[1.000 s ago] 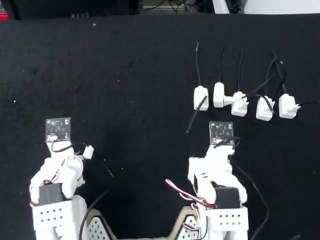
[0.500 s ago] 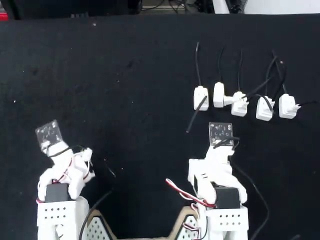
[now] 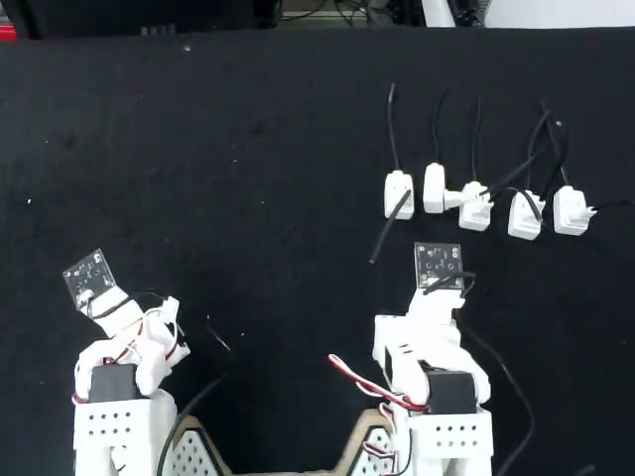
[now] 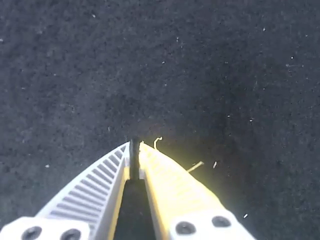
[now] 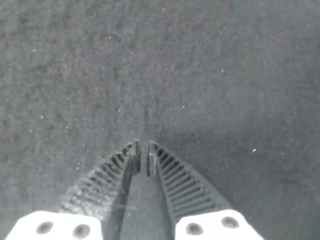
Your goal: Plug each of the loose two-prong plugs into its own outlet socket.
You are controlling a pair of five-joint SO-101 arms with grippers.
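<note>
The left hand [image 3: 129, 342] has turned; left tool [image 4: 134, 150] and right tool [image 5: 142, 152] are both closed, holding nothing.

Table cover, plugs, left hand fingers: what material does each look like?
The table cover: black fabric, felt-like, matte; lint specks show in the wrist views. The plugs: white moulded plastic, smooth, probably. The left hand fingers: ribbed plastic, likely 3D-printed, one white, one yellow.
</note>
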